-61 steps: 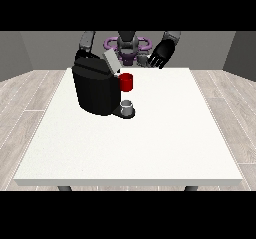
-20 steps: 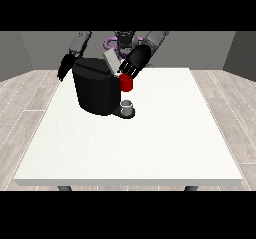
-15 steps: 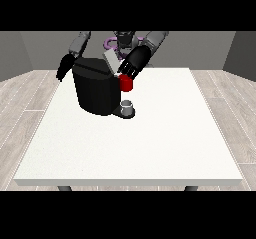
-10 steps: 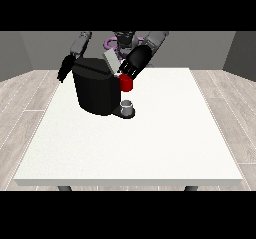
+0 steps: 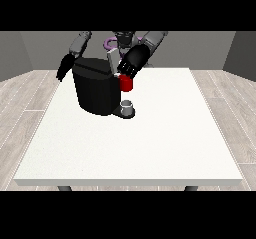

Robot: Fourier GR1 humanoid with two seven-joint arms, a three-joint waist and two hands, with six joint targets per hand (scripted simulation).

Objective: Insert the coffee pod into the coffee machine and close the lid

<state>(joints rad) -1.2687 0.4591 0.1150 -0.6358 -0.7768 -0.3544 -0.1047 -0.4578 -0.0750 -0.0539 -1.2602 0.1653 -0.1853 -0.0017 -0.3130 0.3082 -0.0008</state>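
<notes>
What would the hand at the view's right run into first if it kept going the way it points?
Most likely the red thing at the machine: the hand at the view's right points down at it from just above. Depth is unclear.

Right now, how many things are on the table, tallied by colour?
Black: 1, the coffee machine
Red: 1, a red thing at the machine
Grey: 1, a grey thing at the machine's base; I cannot tell whether it is the pod
Total: 3
</notes>
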